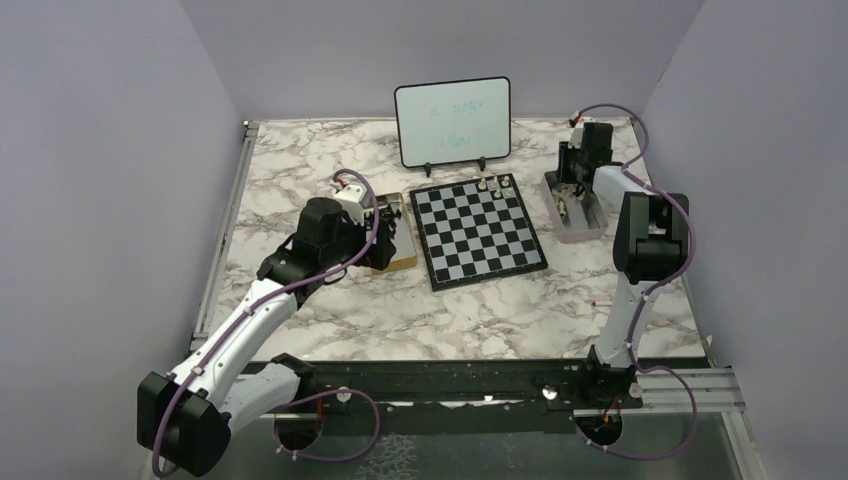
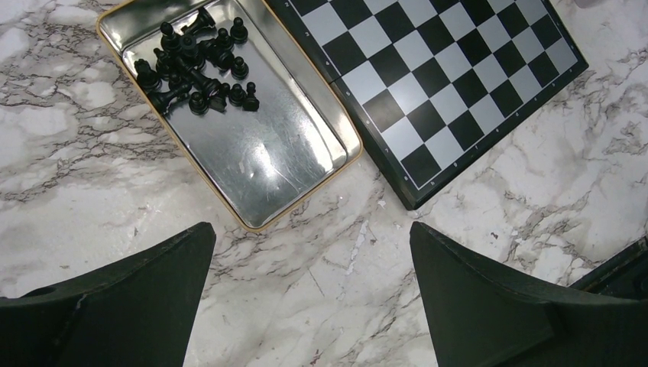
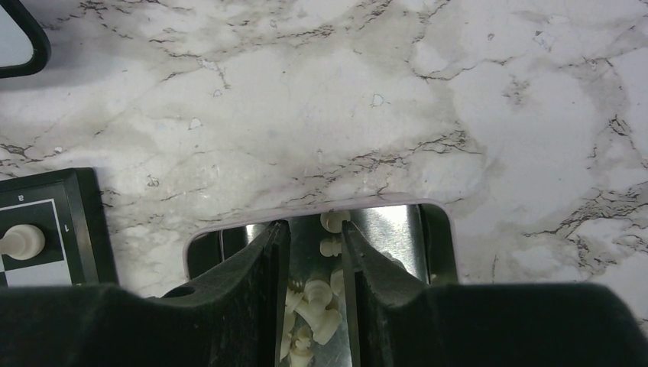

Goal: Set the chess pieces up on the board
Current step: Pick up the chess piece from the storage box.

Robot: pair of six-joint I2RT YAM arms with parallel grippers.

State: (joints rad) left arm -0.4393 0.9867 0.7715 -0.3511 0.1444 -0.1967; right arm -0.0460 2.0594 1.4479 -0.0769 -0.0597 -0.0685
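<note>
On the left, the left pincer (image 2: 312,229) hung over the bare desk (image 2: 92,176) with its jaws spread fully wide and nothing btw them. I judge this wide, raised pose was for waiting w/o disturbing anything. Just beyond it lay a gold-rimmed tin (image 2: 283,145). The black pieces (image 2: 199,65) sat heaped in the tin's far corner, well apart from this pincer, so none was ready for a grasp. The tin's right edge lay just beside the board (image 2: 458,76), prob. so that the carry is short. In the middle, the board lay flat on the desk, in front of a whiteboard (image 1: 452,122) on a stand. Only a few white pieces (image 1: 491,185) stood on it, at its far edge near the right corner, so most of the setup was not yet done. On the right, the right pincer (image 3: 312,229) pointed down into a pale tray (image 1: 580,236), where more white pieces lay in a loose pile. Its jaws were narrowed to a slim gap, and several pieces lay directly btw and under the fingers (image 3: 260,260). Whether one was really pinched I cannot tell. The narrow gap fits such a tiny piece, I think.
</note>
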